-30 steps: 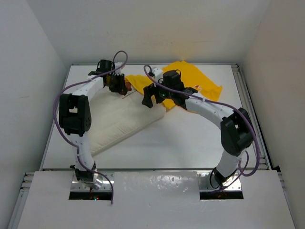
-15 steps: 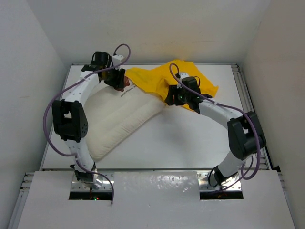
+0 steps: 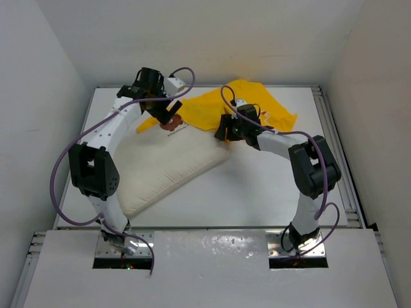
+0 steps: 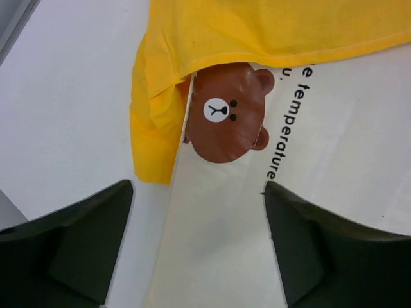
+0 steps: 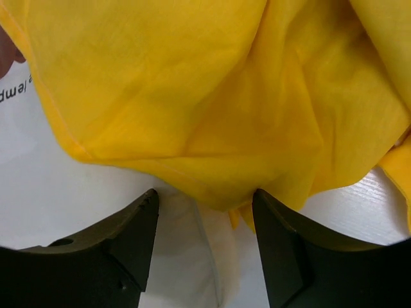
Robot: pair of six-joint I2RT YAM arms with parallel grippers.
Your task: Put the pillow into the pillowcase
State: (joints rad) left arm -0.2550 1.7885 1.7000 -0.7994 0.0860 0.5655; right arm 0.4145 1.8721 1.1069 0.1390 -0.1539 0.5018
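Left gripper (image 4: 198,249) gapes empty above the pillow (image 4: 350,160). Right gripper (image 5: 205,247), also spread, faces the pillowcase (image 5: 180,96) edge.

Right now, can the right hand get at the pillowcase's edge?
Probably yes: the right hand is open, and the pillowcase hem lies just ahead of it, draped over the pillow, with nothing between.

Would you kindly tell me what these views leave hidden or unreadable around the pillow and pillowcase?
1. Top view: the far end of the pillow, under the pillowcase.
2. Left wrist: the printed text, cut off by yellow fabric.
3. Right wrist: the pillowcase's opening, lost among folds.
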